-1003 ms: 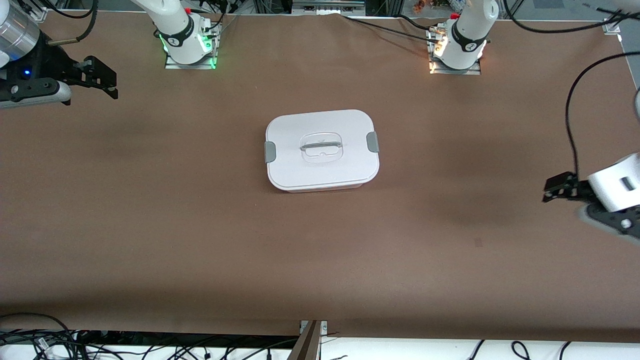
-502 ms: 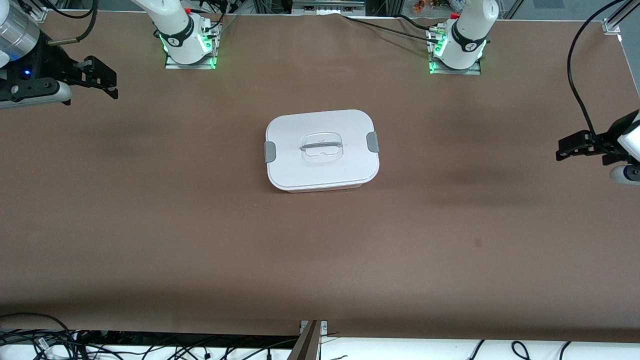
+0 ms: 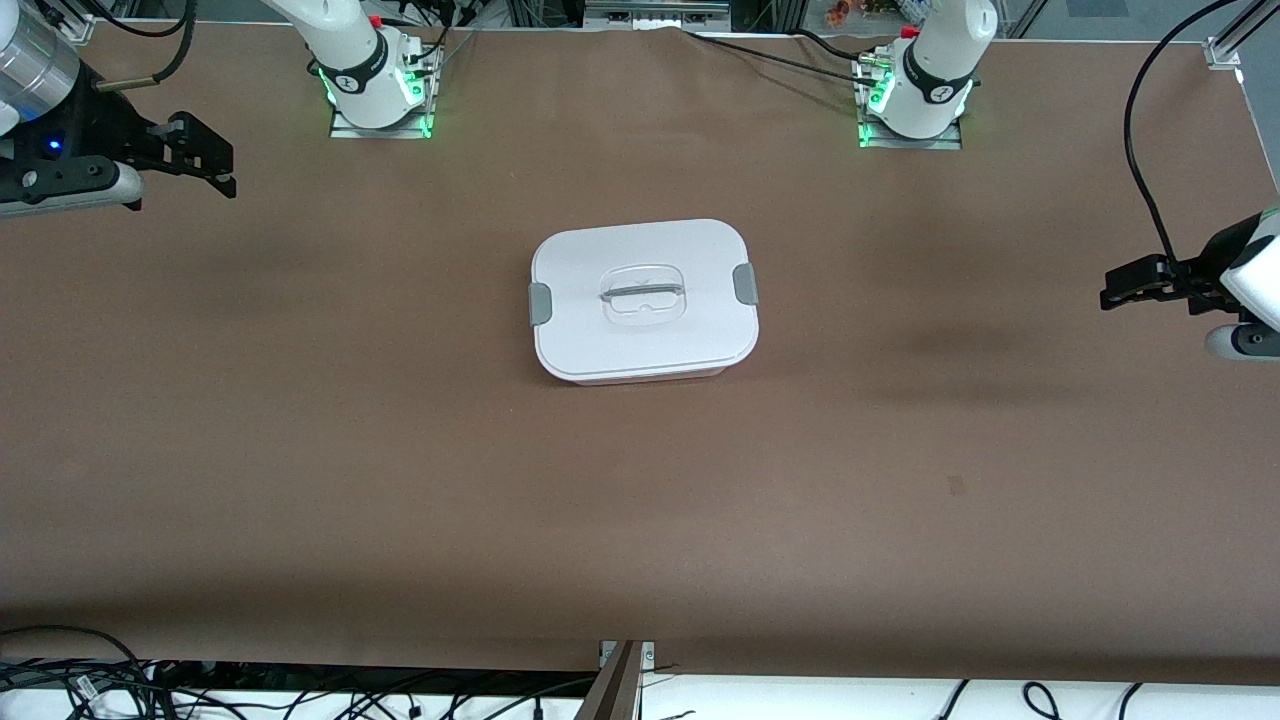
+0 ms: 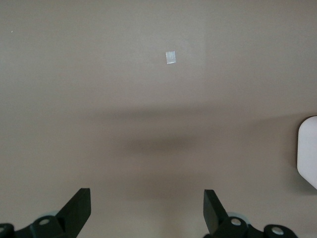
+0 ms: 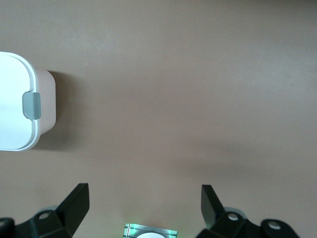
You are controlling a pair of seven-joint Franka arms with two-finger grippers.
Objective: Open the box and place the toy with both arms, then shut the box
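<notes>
The box [image 3: 645, 300] stands shut in the middle of the brown table, its white lid on, a grey clip [image 3: 744, 284] at each end and a clear handle in the centre. The toy is out of view. My left gripper [image 3: 1110, 287] hangs open and empty over the table at the left arm's end, apart from the box. In the left wrist view my left gripper [image 4: 146, 208] is open, with a corner of the box [image 4: 309, 158] at the edge. My right gripper [image 3: 222, 168] waits open and empty over the right arm's end. In the right wrist view my right gripper [image 5: 143, 203] is open, and the box [image 5: 15, 109] with one clip [image 5: 31, 105] shows.
The arms' bases [image 3: 375, 90] [image 3: 915, 95] stand on the table's edge farthest from the front camera, both lit green. A small square mark [image 3: 956, 485] lies on the table nearer the front camera; it also shows in the left wrist view [image 4: 171, 57]. Cables hang past the left arm's end.
My left gripper has swung toward the bases' side of the table, then a little toward the box. The left base's light turned green. The box and right arm have not moved.
</notes>
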